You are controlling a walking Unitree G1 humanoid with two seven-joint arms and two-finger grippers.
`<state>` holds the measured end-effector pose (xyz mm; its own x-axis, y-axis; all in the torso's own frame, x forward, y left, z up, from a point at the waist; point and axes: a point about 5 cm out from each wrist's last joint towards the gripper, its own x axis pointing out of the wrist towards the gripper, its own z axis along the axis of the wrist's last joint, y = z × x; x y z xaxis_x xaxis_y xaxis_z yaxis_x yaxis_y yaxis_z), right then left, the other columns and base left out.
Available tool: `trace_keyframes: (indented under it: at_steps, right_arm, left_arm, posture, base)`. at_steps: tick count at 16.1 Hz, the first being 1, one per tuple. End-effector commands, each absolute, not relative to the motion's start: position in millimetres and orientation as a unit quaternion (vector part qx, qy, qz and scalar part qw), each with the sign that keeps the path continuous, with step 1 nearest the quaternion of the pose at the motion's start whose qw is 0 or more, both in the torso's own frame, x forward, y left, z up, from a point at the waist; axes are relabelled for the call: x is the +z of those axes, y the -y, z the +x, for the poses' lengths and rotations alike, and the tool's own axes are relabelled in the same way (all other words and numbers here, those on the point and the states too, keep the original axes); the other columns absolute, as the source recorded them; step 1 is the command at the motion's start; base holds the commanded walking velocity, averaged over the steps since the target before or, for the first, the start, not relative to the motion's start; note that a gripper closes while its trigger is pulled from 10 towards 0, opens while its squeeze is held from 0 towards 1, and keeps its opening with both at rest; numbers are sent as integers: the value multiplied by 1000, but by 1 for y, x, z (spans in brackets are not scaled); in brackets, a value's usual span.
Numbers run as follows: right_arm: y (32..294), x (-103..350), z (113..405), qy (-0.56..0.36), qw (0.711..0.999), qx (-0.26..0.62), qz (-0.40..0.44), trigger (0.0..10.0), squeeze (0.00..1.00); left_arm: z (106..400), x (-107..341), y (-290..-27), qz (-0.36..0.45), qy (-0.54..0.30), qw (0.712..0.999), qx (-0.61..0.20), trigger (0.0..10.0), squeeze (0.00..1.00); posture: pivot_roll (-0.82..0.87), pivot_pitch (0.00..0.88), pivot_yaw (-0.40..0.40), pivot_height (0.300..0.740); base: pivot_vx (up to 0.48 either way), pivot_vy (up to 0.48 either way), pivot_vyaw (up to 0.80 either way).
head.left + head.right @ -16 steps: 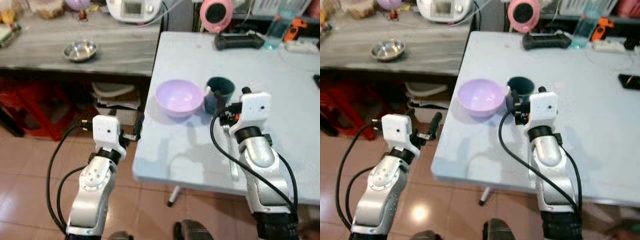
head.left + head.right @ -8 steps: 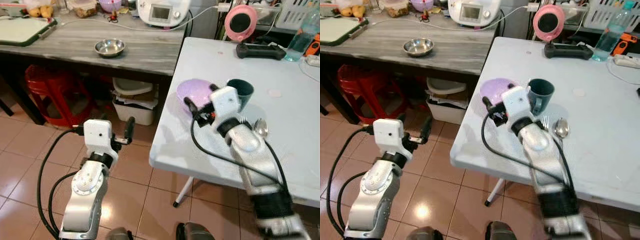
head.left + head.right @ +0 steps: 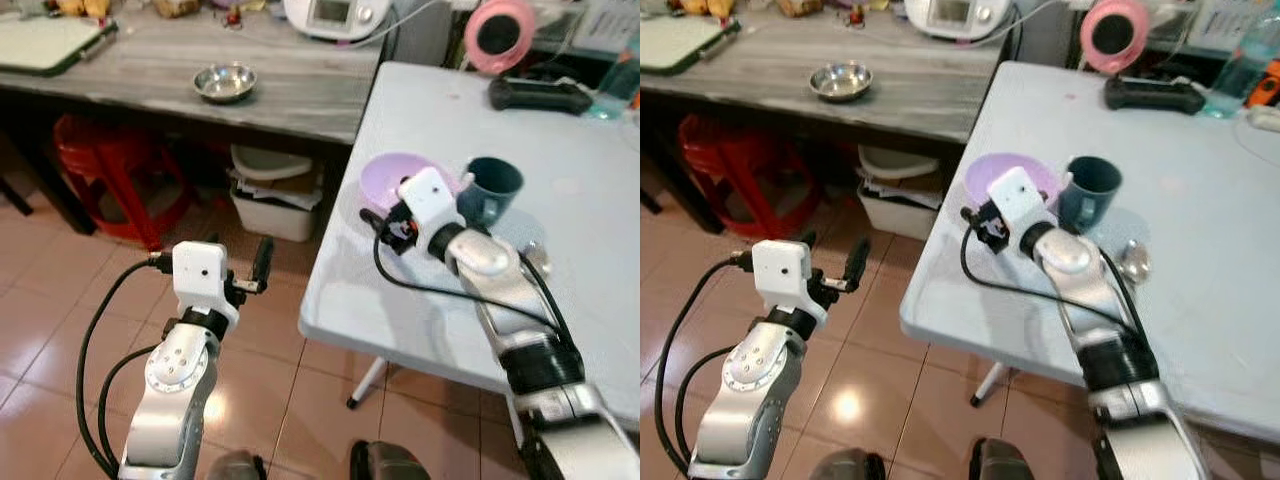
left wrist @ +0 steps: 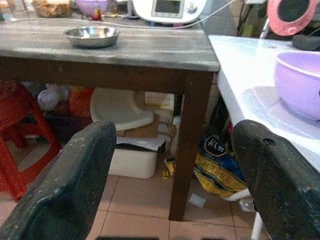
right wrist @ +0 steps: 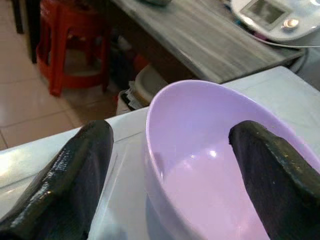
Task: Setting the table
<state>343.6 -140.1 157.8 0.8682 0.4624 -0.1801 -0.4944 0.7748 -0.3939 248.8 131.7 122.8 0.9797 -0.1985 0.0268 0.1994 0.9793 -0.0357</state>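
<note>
Fingers of your right gripper (image 5: 165, 170) stand spread, straddling the near rim of the purple bowl (image 5: 220, 160) on the white table (image 3: 420, 300). A dark green mug (image 3: 490, 190) sits just beside the bowl, and what looks like a spoon (image 3: 1134, 262) lies nearer you. Your left gripper (image 4: 170, 175) hangs parted off the table's edge, above the tiled floor (image 3: 60, 330).

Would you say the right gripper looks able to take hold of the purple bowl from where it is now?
Probably yes: the right gripper is open, its fingers straddling the near rim of the purple bowl, with nothing between them. The dark mug stands to the right of the bowl, out of the way.
</note>
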Motion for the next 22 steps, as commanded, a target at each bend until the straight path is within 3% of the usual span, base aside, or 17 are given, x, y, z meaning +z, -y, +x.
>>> trace_keyframes:
  at_steps: [1, 2, 3, 12, 22]
  right_arm:
    - [138, 157, 345, -39, 936, 264, -230, 10000, 0]
    - [137, 154, 350, -53, 931, 276, -233, 10000, 0]
    - [137, 153, 354, -60, 929, 281, -232, 0, 0]
    - [157, 150, 365, -129, 918, 271, -259, 0, 0]
    - [159, 148, 361, -133, 914, 279, -264, 0, 0]
  left_arm:
    - [247, 126, -132, -17, 15, 994, -103, 10000, 0]
    - [246, 126, -132, -17, 13, 994, -103, 10000, 0]
    - [246, 126, -131, -17, 12, 994, -105, 10000, 0]
    - [228, 134, -109, -52, 20, 965, -258, 10000, 0]
    - [221, 133, -103, -74, 6, 950, -303, 10000, 0]
  posture:
    - [42, 106, 15, 740]
    - [44, 113, 14, 740]
    - [49, 119, 12, 740]
    - [49, 131, 7, 740]
    - [46, 132, 8, 740]
  base:
    - [0, 0, 0]
    - [0, 0, 0]
    - [0, 0, 0]
    - [0, 0, 0]
    - [0, 0, 0]
